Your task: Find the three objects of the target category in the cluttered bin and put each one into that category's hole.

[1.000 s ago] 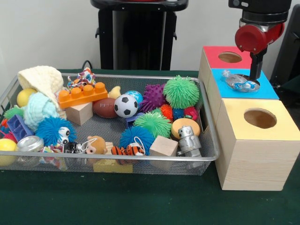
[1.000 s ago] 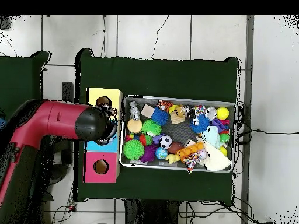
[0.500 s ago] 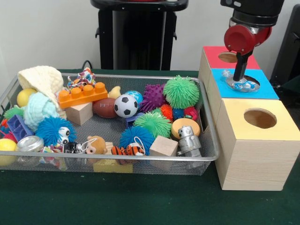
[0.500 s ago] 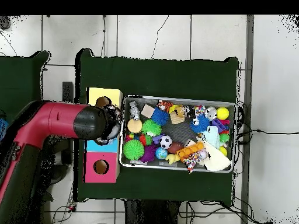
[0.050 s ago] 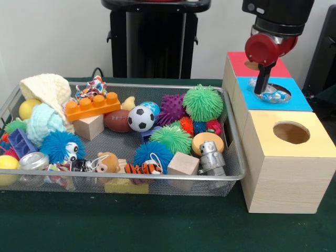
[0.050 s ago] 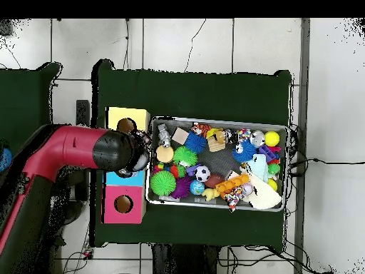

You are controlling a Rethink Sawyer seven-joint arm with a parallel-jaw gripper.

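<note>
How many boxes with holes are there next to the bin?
3, in a row beside the bin: the yellow box at the front, the blue box in the middle with a clear toy on its hole, and the red box at the back.

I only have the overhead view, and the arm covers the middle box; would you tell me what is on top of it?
Observer: A clear, blue-tinted item lies over the hole of the blue box; it has not dropped through.
Operator: Thank you. Where is the tool relative to it?
Observer: The tool hangs at that item's left edge in the front view. I cannot tell whether it grips the item.
</note>
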